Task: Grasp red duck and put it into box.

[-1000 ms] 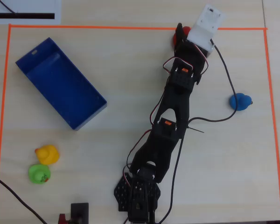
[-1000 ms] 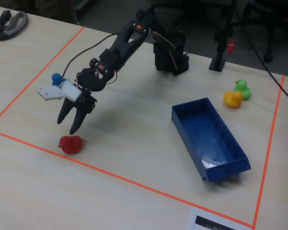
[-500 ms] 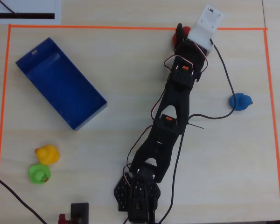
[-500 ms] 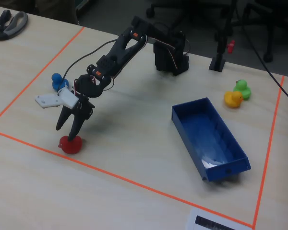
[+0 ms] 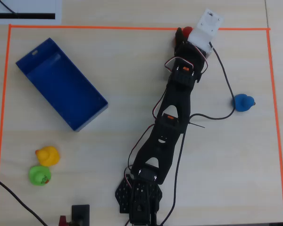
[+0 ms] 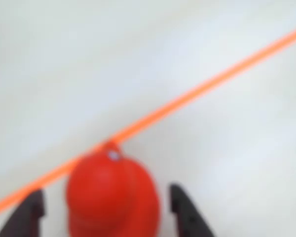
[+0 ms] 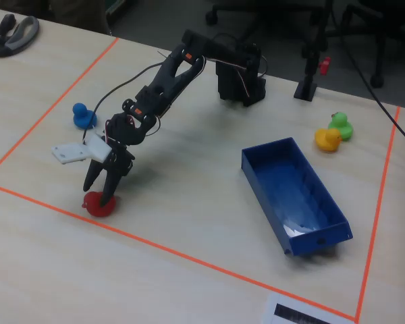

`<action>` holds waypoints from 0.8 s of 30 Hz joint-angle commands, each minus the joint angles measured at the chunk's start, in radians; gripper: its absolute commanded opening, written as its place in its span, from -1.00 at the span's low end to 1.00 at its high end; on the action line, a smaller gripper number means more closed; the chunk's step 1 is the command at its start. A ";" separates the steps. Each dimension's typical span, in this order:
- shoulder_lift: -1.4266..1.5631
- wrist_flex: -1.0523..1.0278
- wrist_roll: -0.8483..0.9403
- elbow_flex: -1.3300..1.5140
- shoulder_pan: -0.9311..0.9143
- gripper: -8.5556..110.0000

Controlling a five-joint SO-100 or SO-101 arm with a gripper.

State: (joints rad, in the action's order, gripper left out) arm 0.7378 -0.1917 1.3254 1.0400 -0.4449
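The red duck [image 7: 98, 204] sits on the table right beside the orange tape line, at the far top of the overhead view [image 5: 186, 31]. My gripper [image 7: 99, 192] is open and lowered over it, with one finger on each side. In the wrist view the duck [image 6: 113, 197] fills the space between my two dark fingers [image 6: 185, 210], with gaps on both sides. The blue box [image 5: 61, 84] lies empty at the left of the overhead view, far from the gripper, and shows at the right in the fixed view [image 7: 324, 226].
A blue duck [image 5: 243, 102] sits right of the arm by a black cable. A yellow duck [image 5: 47, 155] and a green duck [image 5: 39, 175] sit below the box. Orange tape [image 5: 132, 27] borders the work area.
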 commanded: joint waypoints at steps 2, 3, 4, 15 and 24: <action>0.000 -0.028 -0.026 -0.118 0.021 -0.37; -0.005 -0.031 -0.029 -0.127 0.025 -0.37; -0.008 -0.037 -0.031 -0.135 0.029 -0.38; -0.037 -0.149 0.002 -0.170 0.043 -0.86; 0.002 -0.155 -0.057 -0.202 0.015 -0.86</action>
State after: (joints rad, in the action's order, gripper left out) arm 0.6826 -0.3436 1.3100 0.9020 -0.4096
